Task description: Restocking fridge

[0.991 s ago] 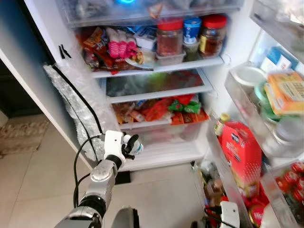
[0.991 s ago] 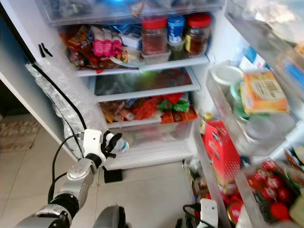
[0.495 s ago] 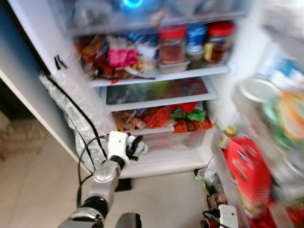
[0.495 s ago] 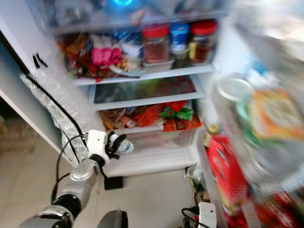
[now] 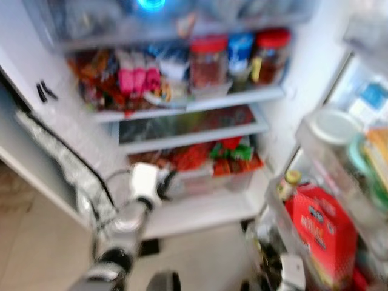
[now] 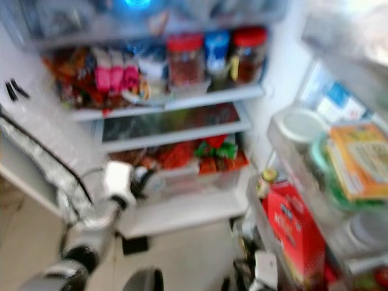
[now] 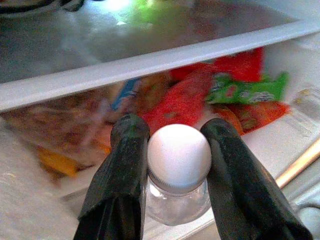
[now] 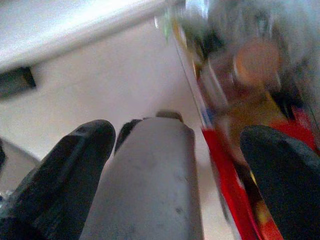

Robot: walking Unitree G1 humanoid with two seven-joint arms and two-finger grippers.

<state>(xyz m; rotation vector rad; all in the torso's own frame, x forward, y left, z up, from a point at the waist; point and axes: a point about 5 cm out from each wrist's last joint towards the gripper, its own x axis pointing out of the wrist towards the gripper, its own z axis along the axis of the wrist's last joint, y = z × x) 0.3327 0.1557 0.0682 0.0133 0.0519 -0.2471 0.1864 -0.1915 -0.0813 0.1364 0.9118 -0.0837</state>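
Both eye views are smeared by motion blur; the jars and packets on the fridge shelves point(image 5: 200, 100) lose their edges, and the door bins at the right dissolve into bright streaks; a blue-white lamp point(image 5: 150, 3) glows at the top of the fridge and washes the white walls pale; the floor stays dimmer. The left wrist view is sharper; the white bottle cap point(image 7: 178, 154) is evenly lit, with green glare on the glass shelf above. The right wrist view is soft, its black fingers point(image 8: 65, 175) dark and unfocused.
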